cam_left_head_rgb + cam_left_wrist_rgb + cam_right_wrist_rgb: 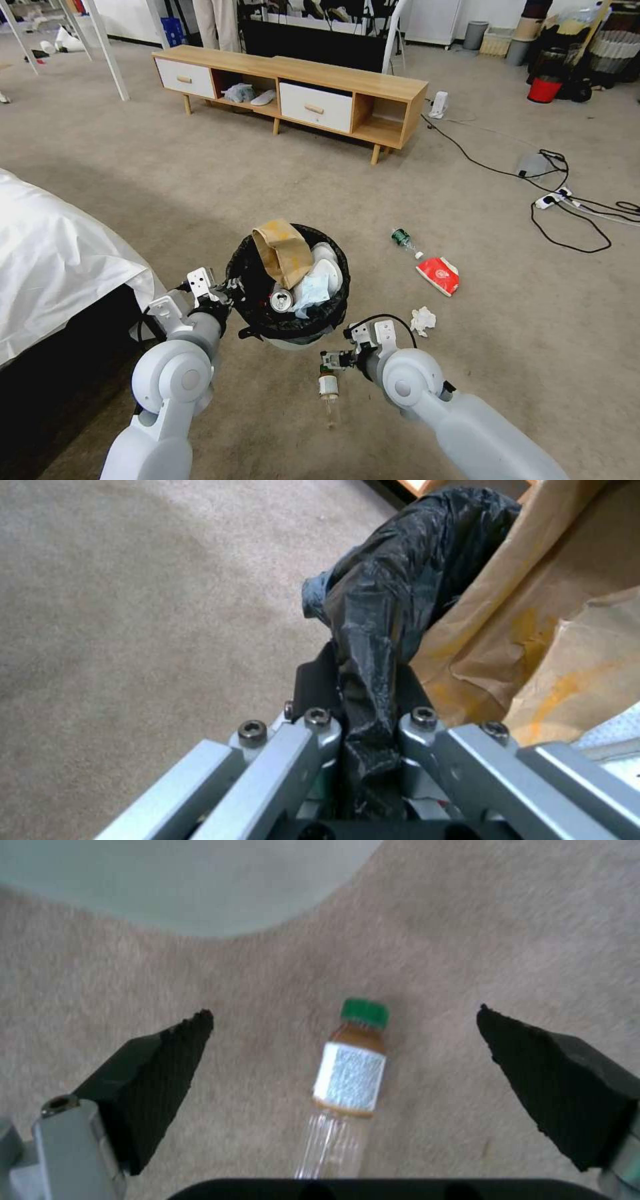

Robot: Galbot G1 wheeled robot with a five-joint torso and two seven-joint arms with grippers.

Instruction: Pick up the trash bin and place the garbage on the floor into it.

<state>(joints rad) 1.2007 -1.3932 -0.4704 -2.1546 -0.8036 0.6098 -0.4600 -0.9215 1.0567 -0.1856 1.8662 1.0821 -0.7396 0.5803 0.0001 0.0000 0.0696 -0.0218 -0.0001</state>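
Head view centre: the left pincer (230,293) grips the round white black-bagged trash bin (288,283); left wrist view: fingers (319,680) clamp its bag; right wrist view: the right pincer (343,1032), spread wide, flanks one clear green-capped bottle (348,1075) on the carpet.

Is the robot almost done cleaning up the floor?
About halfway. The trash bin already holds a paper bag, a can and tissues, with the left gripper clamped on its rim. The right gripper is open over a bottle. A red packet, tissue and another bottle remain.
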